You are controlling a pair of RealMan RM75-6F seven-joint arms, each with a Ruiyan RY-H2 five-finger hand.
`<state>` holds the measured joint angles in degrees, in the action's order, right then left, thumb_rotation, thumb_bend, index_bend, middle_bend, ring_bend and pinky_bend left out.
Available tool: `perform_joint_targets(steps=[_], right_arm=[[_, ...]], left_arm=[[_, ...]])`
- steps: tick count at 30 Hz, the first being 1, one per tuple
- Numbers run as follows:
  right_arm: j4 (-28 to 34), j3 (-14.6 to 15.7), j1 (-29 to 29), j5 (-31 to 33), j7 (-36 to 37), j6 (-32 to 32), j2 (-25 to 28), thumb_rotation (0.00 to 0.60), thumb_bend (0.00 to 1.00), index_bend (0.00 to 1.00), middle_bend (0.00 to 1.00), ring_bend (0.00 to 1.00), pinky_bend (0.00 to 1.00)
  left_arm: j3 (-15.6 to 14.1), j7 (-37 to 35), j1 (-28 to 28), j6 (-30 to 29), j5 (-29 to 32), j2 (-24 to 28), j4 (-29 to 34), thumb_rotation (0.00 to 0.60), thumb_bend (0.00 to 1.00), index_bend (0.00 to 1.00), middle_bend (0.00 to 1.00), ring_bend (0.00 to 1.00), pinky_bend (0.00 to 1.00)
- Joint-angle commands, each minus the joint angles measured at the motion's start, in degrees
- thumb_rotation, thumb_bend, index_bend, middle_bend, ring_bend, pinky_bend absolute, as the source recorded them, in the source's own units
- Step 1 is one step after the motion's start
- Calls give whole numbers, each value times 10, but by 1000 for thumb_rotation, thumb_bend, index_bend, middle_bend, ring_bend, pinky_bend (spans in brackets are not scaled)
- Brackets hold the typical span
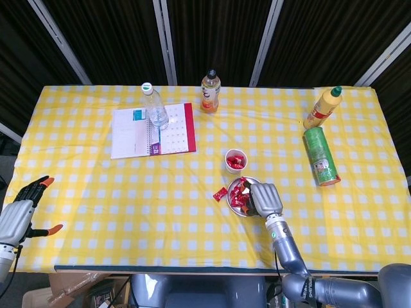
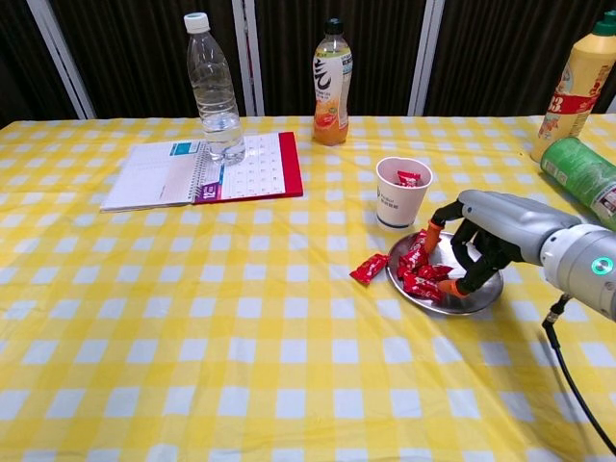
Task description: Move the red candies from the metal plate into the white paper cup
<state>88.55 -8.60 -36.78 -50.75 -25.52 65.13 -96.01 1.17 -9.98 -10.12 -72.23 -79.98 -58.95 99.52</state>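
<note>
We see our right hand (image 2: pixel 478 243) lowered over the metal plate (image 2: pixel 478 294) at the centre right of the chest view, fingers curled down among the red candies (image 2: pixel 420 272) piled on the plate's left side, though we cannot tell whether it has one gripped. One stray candy (image 2: pixel 369 268) lies on the cloth just left of the plate, and the white paper cup (image 2: pixel 400 192) stands just above it with a candy inside. Our left hand (image 1: pixel 19 215) hangs released, fingers spread, at the lower left of the head view.
</note>
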Motion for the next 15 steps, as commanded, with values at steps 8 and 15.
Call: perform_joint_targets(steps=[8, 15], right_arm=[[-66, -18, -8, 19, 9, -34, -35, 600, 339, 458, 750, 900, 1000], [-86, -23, -9, 21, 15, -48, -44, 600, 511, 568, 750, 900, 1000]], left_arm=[[1, 0, -2, 5, 4, 2, 4, 600, 39, 0, 0, 0, 0], [2, 1, -3, 8, 8, 3, 7, 600, 39, 0, 0, 0, 0]])
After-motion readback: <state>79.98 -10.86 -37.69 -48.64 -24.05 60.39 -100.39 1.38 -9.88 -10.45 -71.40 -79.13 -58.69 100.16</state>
